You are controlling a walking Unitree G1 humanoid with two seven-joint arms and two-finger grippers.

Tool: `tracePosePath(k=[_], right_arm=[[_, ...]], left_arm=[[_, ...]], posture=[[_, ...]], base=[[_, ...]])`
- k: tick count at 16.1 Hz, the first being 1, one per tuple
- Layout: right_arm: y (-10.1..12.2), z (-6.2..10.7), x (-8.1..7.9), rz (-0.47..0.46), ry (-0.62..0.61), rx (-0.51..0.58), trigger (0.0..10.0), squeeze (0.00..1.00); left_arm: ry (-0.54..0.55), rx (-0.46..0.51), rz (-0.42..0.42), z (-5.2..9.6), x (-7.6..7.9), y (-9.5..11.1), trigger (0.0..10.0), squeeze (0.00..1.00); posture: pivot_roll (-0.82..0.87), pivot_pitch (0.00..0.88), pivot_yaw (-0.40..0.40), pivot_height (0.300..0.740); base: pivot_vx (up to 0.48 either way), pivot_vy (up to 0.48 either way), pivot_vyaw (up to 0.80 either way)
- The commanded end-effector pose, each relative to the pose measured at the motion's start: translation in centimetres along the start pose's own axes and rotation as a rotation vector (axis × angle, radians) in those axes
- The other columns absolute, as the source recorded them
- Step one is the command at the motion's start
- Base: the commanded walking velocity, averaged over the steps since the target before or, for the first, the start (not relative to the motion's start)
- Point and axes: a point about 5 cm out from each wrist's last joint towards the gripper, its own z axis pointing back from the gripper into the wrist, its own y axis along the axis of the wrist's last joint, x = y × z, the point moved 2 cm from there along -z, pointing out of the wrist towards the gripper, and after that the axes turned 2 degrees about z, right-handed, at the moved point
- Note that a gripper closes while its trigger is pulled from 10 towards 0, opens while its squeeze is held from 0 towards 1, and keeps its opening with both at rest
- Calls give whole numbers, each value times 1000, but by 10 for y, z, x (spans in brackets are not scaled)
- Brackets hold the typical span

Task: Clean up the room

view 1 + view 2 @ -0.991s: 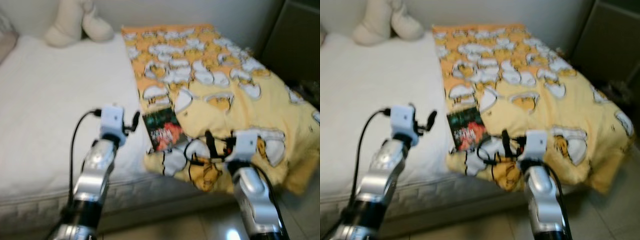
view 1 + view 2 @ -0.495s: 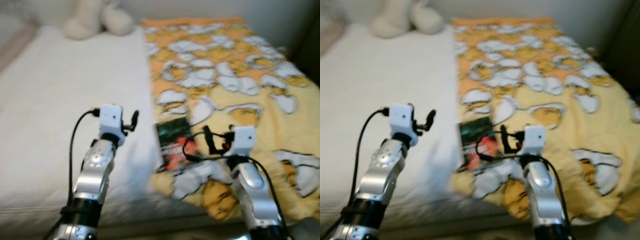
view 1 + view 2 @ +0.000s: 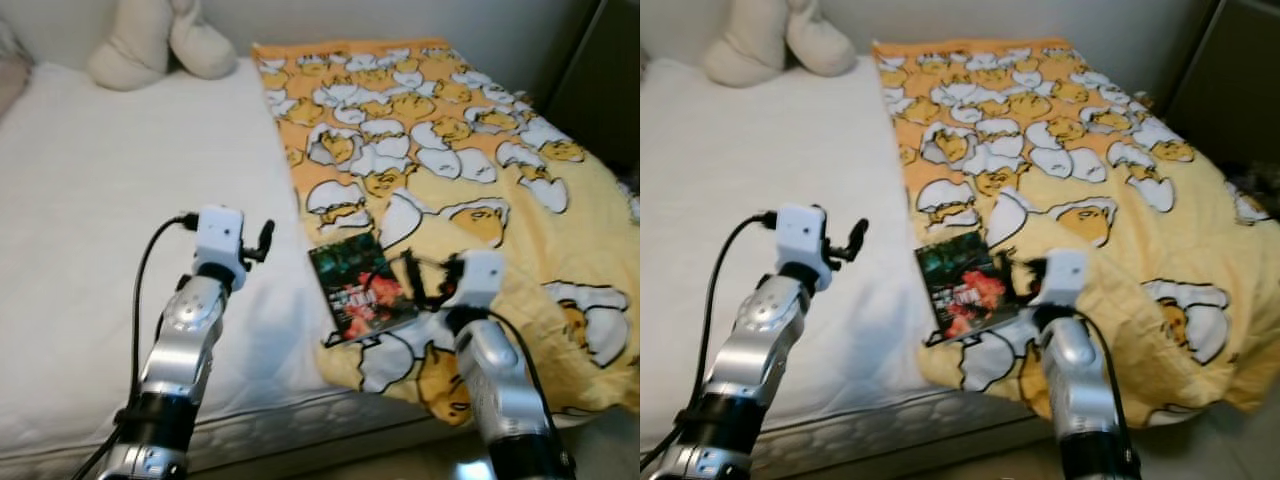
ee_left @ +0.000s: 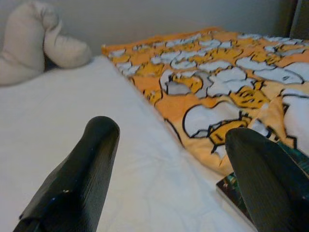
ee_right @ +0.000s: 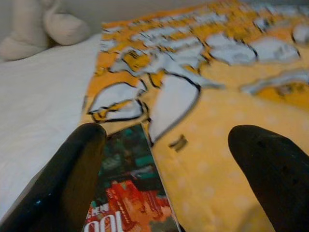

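The book [image 3: 361, 291] lies near the bed's [image 3: 80, 210] edge on the yellow blanket [image 3: 480, 150]. The right tool [image 5: 159, 159], fingers spread and empty, has been brought closer, apparently just above it; a pickup seems imminent. The left tool [image 4: 169, 159] hovers open.

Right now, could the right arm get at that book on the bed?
Probably yes. The right tool is open and hovers at the book's edge on the blanket, with nothing lying between them.

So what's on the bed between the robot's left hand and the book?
Only bare white sheet between the left hand and the book, per the left eye view.
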Motion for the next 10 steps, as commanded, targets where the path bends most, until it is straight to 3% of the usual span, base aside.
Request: tracePosePath(k=[1,4,10], right_arm=[[-1,-5,8,-17,-45,6,10000,0],[-4,-14,13,32,-78,-2,10000,0],[-30,-19,7,-90,-68,-105,10000,0]], left_arm=[[-36,11,-29,-5,-1,12,10000,0],[-62,15,-86,-2,-13,22,10000,0],[-83,-20,-72,20,-5,19,10000,0]], posture=[[33,0,78,740],[91,27,116,740],[128,143,113,740]], base=[[0,0,0],[0,0,0],[0,0,0]])
